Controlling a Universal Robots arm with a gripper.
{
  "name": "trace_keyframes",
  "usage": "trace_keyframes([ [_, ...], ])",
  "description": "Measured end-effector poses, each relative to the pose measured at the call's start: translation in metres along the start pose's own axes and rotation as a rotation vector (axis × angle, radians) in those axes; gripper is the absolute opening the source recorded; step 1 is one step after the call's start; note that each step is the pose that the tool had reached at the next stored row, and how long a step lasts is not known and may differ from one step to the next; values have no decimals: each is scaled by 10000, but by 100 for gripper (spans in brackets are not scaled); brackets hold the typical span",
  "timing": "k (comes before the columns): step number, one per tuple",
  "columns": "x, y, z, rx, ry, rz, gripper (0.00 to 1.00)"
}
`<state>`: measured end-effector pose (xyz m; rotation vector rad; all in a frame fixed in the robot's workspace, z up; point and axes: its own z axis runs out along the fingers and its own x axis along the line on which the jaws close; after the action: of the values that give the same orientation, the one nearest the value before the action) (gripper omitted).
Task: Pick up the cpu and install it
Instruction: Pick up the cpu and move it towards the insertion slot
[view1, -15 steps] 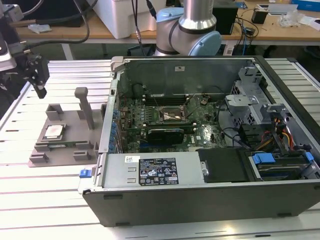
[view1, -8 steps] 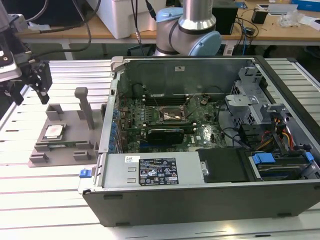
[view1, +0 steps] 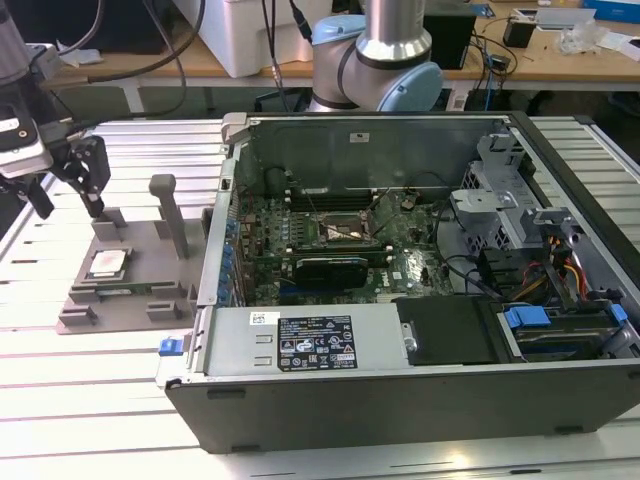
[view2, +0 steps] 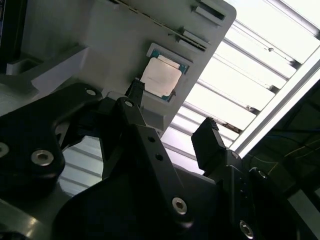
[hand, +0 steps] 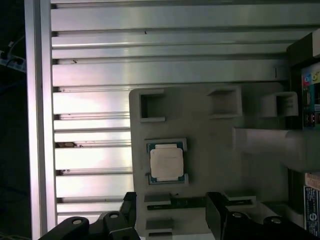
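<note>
Slotted aluminium table (view1: 60, 400) carries an open computer case (view1: 400, 390) at its near edge, with a grey fixture (view1: 110, 300) beside it on the exterior view's left. The cpu (view1: 107, 263) lies flat in a recess of that fixture, untouched. Just beyond and above it hovers the gripper (view1: 70, 208), jaws spread wide and empty. In the first wrist view the chip sits in line with the gap between them.
</note>
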<state>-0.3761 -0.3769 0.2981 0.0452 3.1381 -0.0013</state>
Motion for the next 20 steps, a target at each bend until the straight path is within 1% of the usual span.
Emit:
trace_keyframes([
  [4,0,35,65,-1,-1,-11,66],
  [9,2,84,178,-1,-1,-26,66],
  [11,3,101,242,-1,0,-35,66],
  [14,2,109,301,-1,-1,-42,66],
  [16,3,110,366,-1,4,-48,66],
  [18,4,110,406,-1,6,-50,66],
  [20,1,105,461,-1,9,-58,66],
])
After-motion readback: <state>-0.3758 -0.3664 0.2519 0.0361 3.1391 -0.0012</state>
